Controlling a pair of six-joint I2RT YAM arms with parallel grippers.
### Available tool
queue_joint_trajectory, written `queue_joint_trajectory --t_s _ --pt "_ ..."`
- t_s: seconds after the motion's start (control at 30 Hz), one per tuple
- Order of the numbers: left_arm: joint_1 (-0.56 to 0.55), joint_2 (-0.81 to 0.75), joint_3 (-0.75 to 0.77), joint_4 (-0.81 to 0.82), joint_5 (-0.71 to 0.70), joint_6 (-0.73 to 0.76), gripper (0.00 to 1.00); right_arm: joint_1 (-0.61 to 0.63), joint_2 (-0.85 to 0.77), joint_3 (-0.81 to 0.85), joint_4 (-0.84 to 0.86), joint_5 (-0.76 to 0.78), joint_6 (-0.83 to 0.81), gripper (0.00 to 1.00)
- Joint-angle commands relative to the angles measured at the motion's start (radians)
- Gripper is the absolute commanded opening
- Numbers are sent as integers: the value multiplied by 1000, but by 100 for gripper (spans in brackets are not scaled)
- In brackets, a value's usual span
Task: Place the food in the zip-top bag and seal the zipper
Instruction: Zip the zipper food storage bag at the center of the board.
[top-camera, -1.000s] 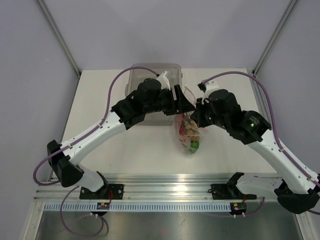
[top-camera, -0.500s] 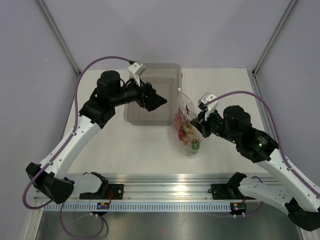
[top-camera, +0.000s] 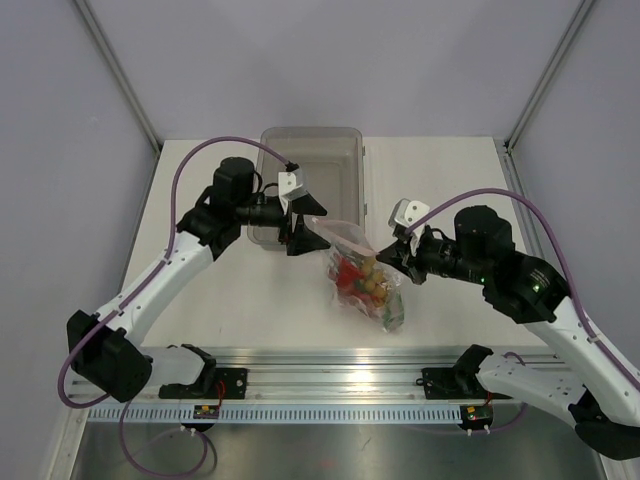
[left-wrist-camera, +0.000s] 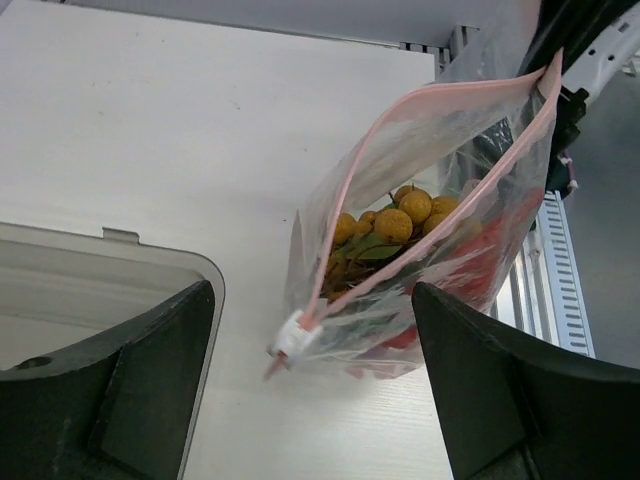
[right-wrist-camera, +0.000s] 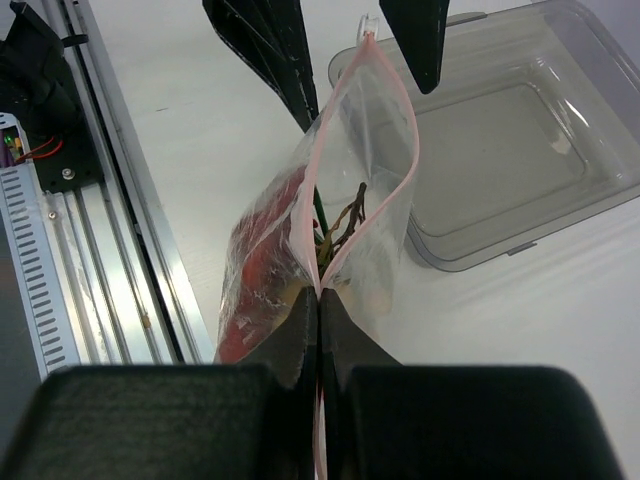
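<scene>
Left gripper (left-wrist-camera: 312, 292): jaws spread wide, empty; white slider (left-wrist-camera: 293, 343) between them.
Right gripper (right-wrist-camera: 318, 302): jaws clenched on zipper (left-wrist-camera: 460, 92) at the zip-top bag's (top-camera: 365, 288) other end.

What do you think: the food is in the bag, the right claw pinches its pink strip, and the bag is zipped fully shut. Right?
Not zipped shut: the left wrist view shows the zipper gaping open. The food is in the zip-top bag, and the right gripper pinches the strip.
</scene>
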Motion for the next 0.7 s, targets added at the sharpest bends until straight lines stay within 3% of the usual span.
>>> queue_joint_trajectory --t_s 0.0,0.1,0.17,0.23,0.47,0.67 --pt "27 -2 20 10 143 114 82 3 -25 49 21 -57 -32 0" --pt "47 21 -4 68 279 42 75 3 -25 46 27 -54 -28 0" --pt "48 22 -33 192 345 -62 72 2 -20 44 31 -50 -26 0" --pt "48 15 -82 311 368 -123 71 2 -17 43 34 -43 -24 0" --pt "50 -7 -156 359 388 -176 75 2 6 53 24 -40 -24 0" --pt "50 -21 -230 551 401 -332 59 0 14 43 41 -23 -20 0"
